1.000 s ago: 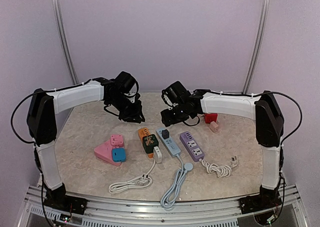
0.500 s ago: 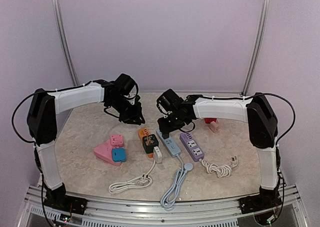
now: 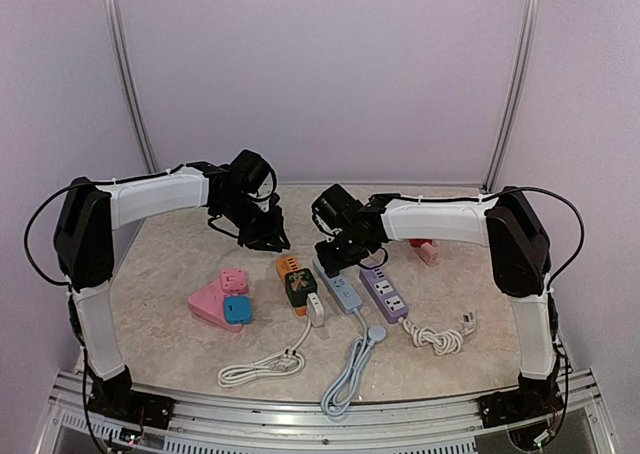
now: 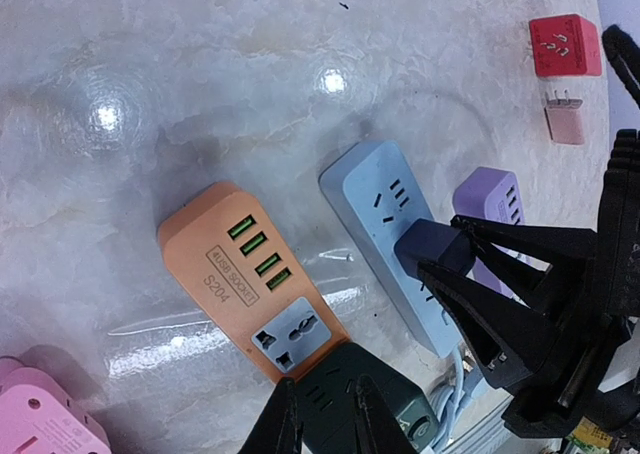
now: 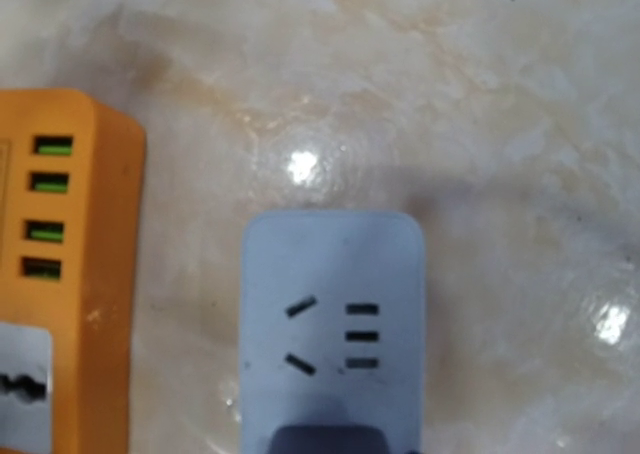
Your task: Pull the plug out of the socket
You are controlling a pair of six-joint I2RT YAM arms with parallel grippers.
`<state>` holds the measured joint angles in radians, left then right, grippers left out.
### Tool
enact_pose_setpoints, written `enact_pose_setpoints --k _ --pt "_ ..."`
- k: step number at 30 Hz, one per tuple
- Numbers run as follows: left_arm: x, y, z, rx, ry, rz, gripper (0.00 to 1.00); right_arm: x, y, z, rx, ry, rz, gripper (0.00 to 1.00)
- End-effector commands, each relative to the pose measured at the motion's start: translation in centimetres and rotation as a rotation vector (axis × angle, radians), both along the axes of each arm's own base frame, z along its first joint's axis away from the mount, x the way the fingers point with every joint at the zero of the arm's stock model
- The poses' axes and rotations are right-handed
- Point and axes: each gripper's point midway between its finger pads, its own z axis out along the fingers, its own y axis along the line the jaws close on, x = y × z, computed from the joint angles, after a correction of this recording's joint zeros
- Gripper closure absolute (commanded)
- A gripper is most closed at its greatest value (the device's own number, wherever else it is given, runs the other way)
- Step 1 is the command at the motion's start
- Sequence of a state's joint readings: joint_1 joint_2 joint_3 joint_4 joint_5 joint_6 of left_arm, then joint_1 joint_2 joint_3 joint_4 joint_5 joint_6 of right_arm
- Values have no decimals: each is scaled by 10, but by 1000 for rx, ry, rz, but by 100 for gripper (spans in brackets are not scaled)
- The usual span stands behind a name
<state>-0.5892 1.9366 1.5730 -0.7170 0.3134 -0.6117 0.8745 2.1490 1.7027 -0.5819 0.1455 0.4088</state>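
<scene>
Three power strips on the table (image 3: 170, 264), orange strip (image 4: 240, 274), purple strip (image 4: 490, 194), blue strip (image 4: 375, 199) with one dark plug (image 4: 422, 244) squeezed by the right tool (image 4: 440, 244), left tool (image 4: 327, 424) a little open, holding nothing.

A lab test booth: plain lilac walls (image 3: 320, 74), aluminium-railed marble-look table (image 3: 165, 259).
</scene>
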Motion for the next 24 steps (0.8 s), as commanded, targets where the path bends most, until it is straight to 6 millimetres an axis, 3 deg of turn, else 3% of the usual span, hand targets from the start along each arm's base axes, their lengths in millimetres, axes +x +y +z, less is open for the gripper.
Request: enact_pose_setpoints --k 1,9,15,19,21,24 --pt "2 -4 14 -53 -12 4 81 -10 -6 -15 -40 27 -1 78" --pt "-3 -33 27 -73 -36 -54 81 -30 -43 -21 -89 24 -40 83" --pt "-5 -62 30 -85 -41 -113 81 -49 -63 -11 -54 0 -38 83" --pt "6 -79 17 -90 -14 -166 82 -52 -61 -11 -24 -21 -25 82" --pt "9 -85 -6 -76 32 -185 82 -51 -56 -13 -33 -30 -21 83" --pt "13 -91 -22 -93 70 -201 82 -46 -46 -16 -31 -41 -24 83"
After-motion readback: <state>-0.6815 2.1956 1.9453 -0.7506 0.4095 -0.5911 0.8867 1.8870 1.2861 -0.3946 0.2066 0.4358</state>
